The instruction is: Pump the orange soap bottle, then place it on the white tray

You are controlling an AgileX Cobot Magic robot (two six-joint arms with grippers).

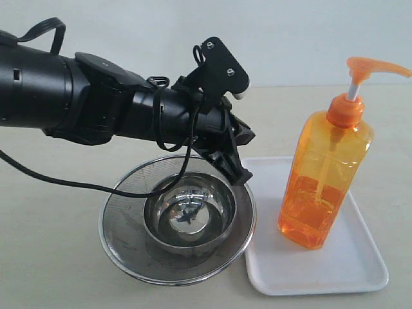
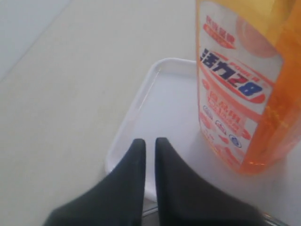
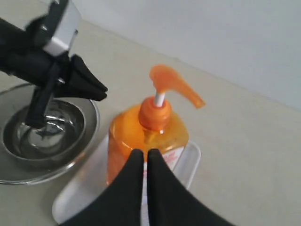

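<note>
The orange soap bottle (image 1: 325, 174) stands upright on the white tray (image 1: 335, 273), pump head raised with its spout pointing right. My left gripper (image 1: 241, 177) hangs shut and empty at the tray's left edge, short of the bottle. In the left wrist view its tips (image 2: 149, 141) sit over the tray rim (image 2: 141, 101), with the bottle's label (image 2: 235, 94) close beside them. My right gripper (image 3: 145, 153) is shut on nothing, above and apart from the bottle (image 3: 124, 141); the exterior view does not show it.
A round steel strainer (image 1: 125, 241) with a smaller steel bowl (image 1: 190, 212) inside sits left of the tray, touching its edge, under my left arm. The beige tabletop (image 1: 51, 257) spreads around them. A pale wall rises behind.
</note>
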